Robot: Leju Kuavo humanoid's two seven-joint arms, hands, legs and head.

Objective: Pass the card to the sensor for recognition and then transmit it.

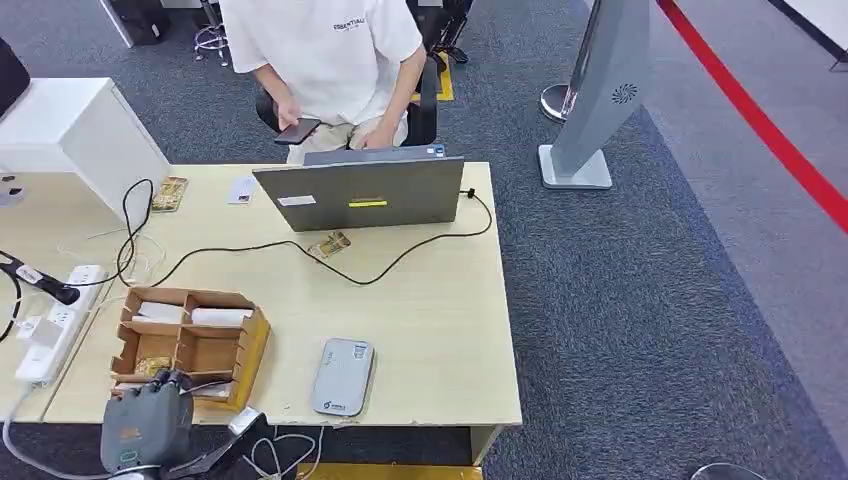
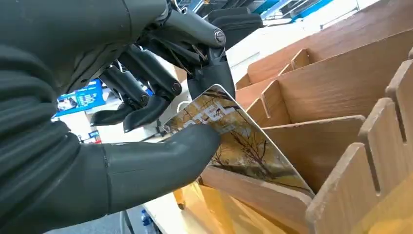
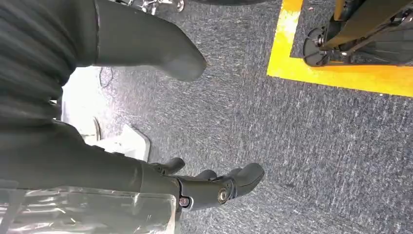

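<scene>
My left hand [image 2: 160, 112] pinches a card [image 2: 243, 141] printed with a yellow tree scene between thumb and fingers, the card's lower part still inside a slot of the wooden organizer [image 2: 341, 97]. In the head view my left hand [image 1: 150, 415] sits at the near end of that wooden organizer [image 1: 195, 340] on the desk. The grey card sensor [image 1: 342, 377] lies flat on the desk to the right of the organizer. My right hand [image 3: 214, 187] hangs over the carpet with its fingers apart and nothing in it.
An open laptop [image 1: 362, 192] stands at the desk's far side, its black cable [image 1: 400, 262] looping across the desktop [image 1: 440, 320]. A person [image 1: 325, 50] sits behind it holding a phone. Loose cards [image 1: 330, 245] lie near the laptop. A power strip [image 1: 55, 325] is at left.
</scene>
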